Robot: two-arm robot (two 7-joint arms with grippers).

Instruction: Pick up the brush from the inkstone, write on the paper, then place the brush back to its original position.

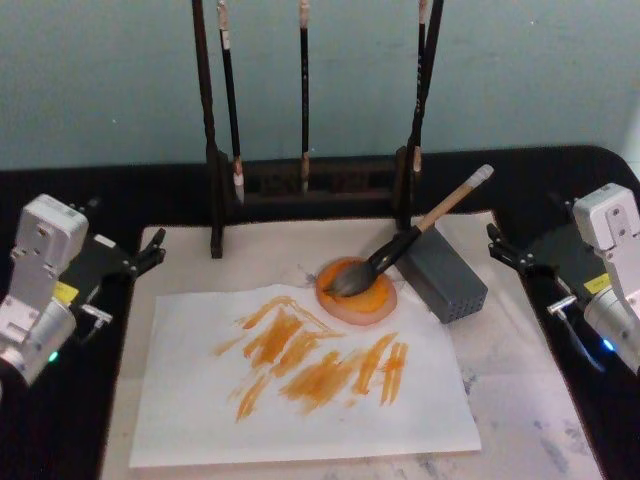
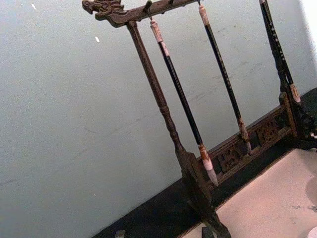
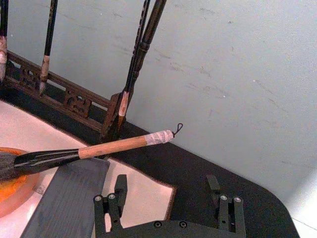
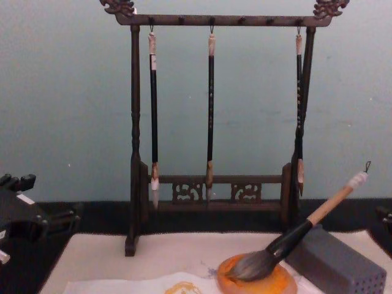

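Whitish orange-streaked paper (image 1: 300, 415) lies nearest. At its 1 o'clock the thick pale-handled brush (image 1: 412, 234) rests tuft-down in the round orange inkstone (image 1: 372, 305), its handle passing over a grey rectangular block (image 1: 450, 280). Left gripper (image 1: 152, 252) at 9 o'clock and right gripper (image 1: 497, 247) at 3 both have their fingers apart, empty. The chest view reveals the dark wooden rack (image 4: 245, 20) and its carved top bar.

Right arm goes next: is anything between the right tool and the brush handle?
Nothing visible stands between them. The open right tool sits to the right of the brush with open space between. The grey block lies beneath the handle, so it would probably limit a low approach. The left tool is parked at far left.
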